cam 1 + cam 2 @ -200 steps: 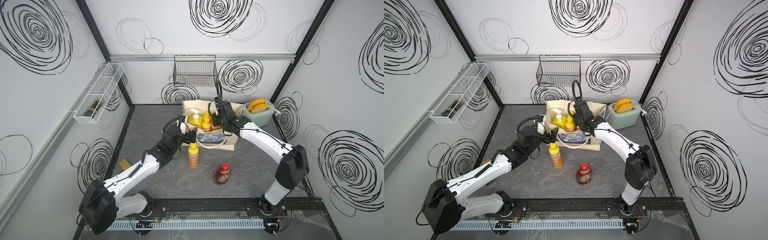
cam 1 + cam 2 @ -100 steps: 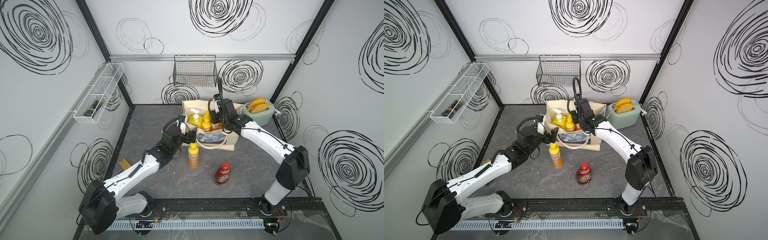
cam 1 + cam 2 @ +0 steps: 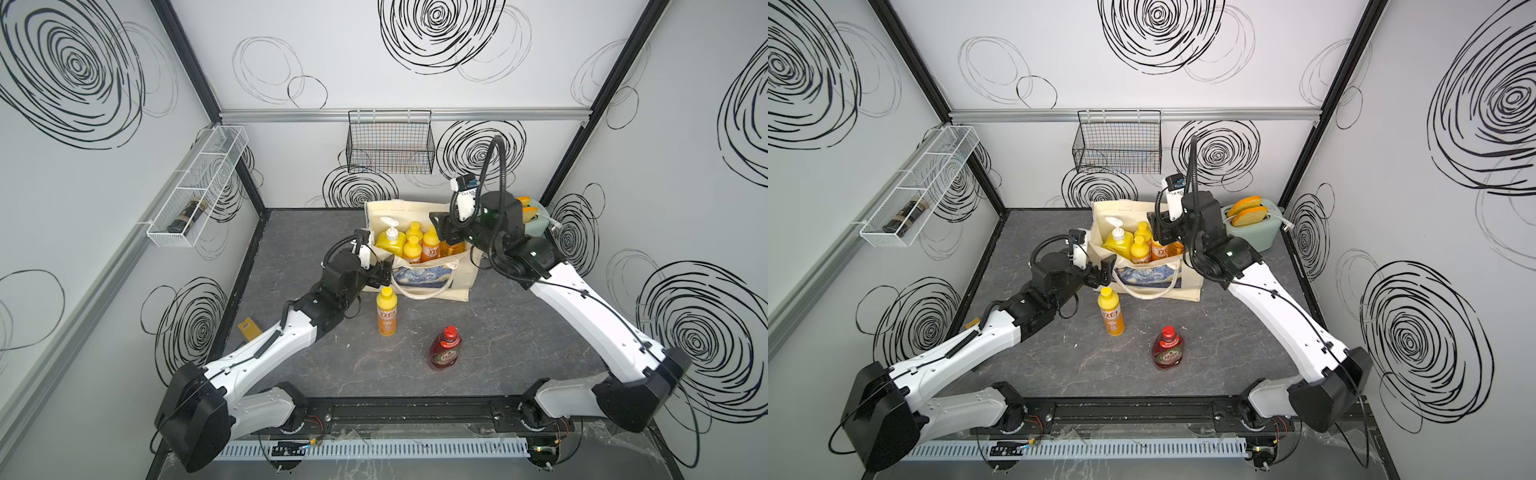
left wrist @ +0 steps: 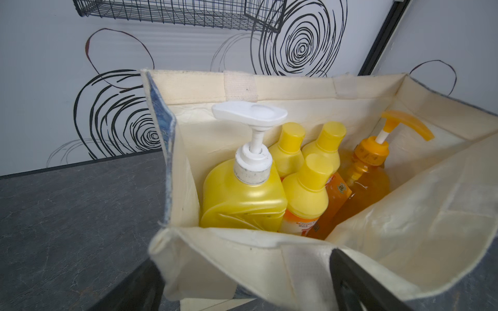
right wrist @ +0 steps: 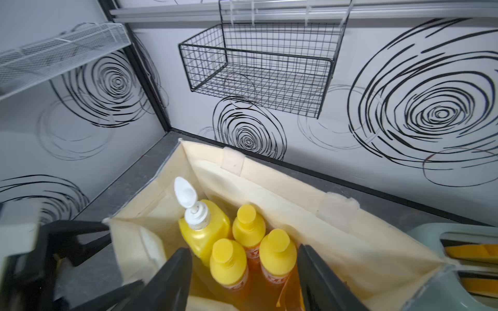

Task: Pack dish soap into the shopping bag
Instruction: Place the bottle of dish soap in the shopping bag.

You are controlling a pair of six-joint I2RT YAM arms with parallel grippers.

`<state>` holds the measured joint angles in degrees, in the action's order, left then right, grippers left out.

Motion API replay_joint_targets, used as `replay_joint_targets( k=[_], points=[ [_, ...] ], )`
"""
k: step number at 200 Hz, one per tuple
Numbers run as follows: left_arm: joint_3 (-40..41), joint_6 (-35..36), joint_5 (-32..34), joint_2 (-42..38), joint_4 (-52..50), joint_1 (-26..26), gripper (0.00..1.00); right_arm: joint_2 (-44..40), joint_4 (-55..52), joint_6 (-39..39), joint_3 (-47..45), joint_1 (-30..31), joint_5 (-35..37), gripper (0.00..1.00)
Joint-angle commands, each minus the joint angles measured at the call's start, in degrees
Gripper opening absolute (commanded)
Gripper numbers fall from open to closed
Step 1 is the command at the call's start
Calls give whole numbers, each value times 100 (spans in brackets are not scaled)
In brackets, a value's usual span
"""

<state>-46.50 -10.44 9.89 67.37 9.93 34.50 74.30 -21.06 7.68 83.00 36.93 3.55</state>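
Right gripper [image 5: 242,253]: black fingers [image 5: 172,280] spread apart with nothing between them, poised over the right end of the open shopping bag [image 3: 455,284]. This is likely a release posture, since the load below stands free. Left gripper [image 3: 383,271]: jaws at their widest, set across the bag's near rim by its left corner. The wrist view shows cloth between the fingers but not whether they press it. The probable purpose is to brace the slack wall so the mouth does not fold shut. Bag: cream canvas with a printed front, upright near the middle of the far edge of the worktop [image 3: 519,353], one loop handle hanging down the front. Contents, five, all upright and shoulder to shoulder: yellow white-pump bottle [image 4: 242,199] at the left end, three small yellow bottles [image 4: 307,194] in the middle, clear orange pump bottle [image 4: 369,175] at the right end. Standing this close should stop them toppling, though it leaves little room. Outstanding, two: a fourth small yellow bottle [image 3: 387,311], upright on the worktop just beside the left gripper and the bag's near left corner, and the red Fairy bottle [image 3: 445,351], upright and apart, toward the worktop's middle. Task judged over half done. Also present: toaster [image 3: 1252,222] at the far right corner, near the bag, and a black wire basket [image 3: 390,143] on the back wall, with no part in the task.
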Motion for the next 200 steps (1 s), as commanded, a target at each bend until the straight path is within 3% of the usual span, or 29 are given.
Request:
replay_joint_targets(
  k=[1, 49, 106, 126, 145, 178, 200],
  points=[
    [26, 20, -160, -165, 171, 57, 96, -518, -515, 17, -390, 230, -255, 66],
    [62, -4, -187, -232, 213, 48, 96, -1459, -1280, 194, -1143, 674, -97, 64],
    [71, -2, -286, -153, 285, 41, 96, -1781, -1544, 336, -1289, 1080, -458, 62],
    [88, 3, -285, -163, 294, 39, 96, -1691, -1553, 343, -1250, 1117, 133, 61],
    [106, -11, -302, -197, 320, 42, 96, -1518, -1366, 347, -1149, 908, 705, 52],
    [106, -2, -304, -188, 308, 41, 96, -958, -736, 263, -831, -165, 15, 16],
    [119, -9, -321, -216, 331, 39, 96, -399, -450, 189, -558, -565, -319, 7]
  ],
)
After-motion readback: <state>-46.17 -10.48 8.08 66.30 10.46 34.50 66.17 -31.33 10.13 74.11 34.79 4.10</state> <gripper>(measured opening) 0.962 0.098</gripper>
